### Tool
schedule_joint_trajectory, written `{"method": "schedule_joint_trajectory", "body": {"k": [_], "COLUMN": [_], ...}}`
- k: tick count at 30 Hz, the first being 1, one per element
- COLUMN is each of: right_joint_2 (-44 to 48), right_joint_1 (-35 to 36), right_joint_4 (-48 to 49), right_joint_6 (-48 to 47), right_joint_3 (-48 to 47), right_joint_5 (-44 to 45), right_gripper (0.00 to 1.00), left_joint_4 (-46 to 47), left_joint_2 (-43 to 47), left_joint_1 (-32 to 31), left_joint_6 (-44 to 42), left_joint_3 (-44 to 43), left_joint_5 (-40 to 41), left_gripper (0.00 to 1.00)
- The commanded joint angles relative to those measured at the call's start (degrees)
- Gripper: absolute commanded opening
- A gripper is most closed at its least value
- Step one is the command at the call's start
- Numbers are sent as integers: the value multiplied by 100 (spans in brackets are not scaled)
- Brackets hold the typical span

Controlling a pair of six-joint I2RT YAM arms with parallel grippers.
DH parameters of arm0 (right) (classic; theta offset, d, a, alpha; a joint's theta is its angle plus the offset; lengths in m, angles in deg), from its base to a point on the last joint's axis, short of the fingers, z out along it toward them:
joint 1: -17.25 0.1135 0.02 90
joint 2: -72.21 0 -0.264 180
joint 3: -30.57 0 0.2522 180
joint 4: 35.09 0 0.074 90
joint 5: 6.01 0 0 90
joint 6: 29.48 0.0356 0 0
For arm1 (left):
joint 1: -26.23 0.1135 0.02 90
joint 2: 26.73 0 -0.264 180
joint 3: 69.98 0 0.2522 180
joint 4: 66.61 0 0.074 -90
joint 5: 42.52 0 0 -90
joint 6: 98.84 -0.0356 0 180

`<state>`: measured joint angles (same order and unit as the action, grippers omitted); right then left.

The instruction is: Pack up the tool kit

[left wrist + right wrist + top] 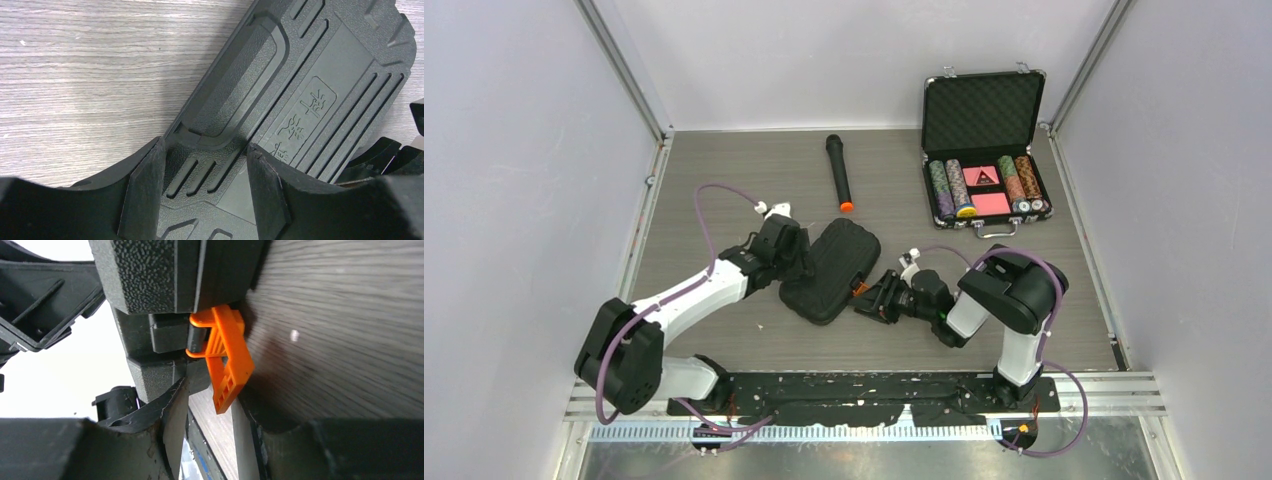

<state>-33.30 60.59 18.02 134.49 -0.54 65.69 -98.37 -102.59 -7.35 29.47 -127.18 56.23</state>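
Observation:
The tool kit (832, 270), a flat black ribbed case, lies closed in the middle of the table. Its tools are hidden inside. My left gripper (801, 258) is at the case's left edge. In the left wrist view the left gripper (205, 185) is open and empty, its fingers (145, 195) spread just over the ribbed lid (300, 85). My right gripper (871, 298) is at the case's right edge by the orange latch (861, 291). In the right wrist view the latch (227, 357) hangs unfastened, its tip between the fingers of the closing right gripper (210, 432).
A black microphone (839, 172) with an orange end lies behind the case. An open metal-edged case of poker chips (984, 150) stands at the back right. Side walls bound the table left and right.

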Motion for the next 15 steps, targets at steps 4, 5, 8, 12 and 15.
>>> {"method": "schedule_joint_trajectory", "body": {"k": [4, 5, 8, 12, 15], "right_joint_2": [52, 28, -127, -250, -244], "right_joint_1": [-31, -87, -224, -354, -370], "right_joint_4": [844, 902, 1271, 1568, 1624], "right_joint_6": [-92, -115, -186, -281, -342], "right_joint_3": [483, 511, 626, 608, 565], "right_joint_5": [1172, 1194, 1243, 1175, 1138], "right_gripper": [41, 41, 41, 36, 31], "left_joint_4": [-585, -579, -555, -534, -506], "left_joint_2": [-173, -183, -201, -201, -219], "left_joint_1": [-137, -136, -134, -135, -146], "left_joint_6": [265, 265, 267, 265, 274], "left_joint_3": [388, 389, 403, 411, 435], "left_joint_5": [-416, -430, -423, -452, -486], "left_gripper": [57, 57, 57, 57, 57]}}
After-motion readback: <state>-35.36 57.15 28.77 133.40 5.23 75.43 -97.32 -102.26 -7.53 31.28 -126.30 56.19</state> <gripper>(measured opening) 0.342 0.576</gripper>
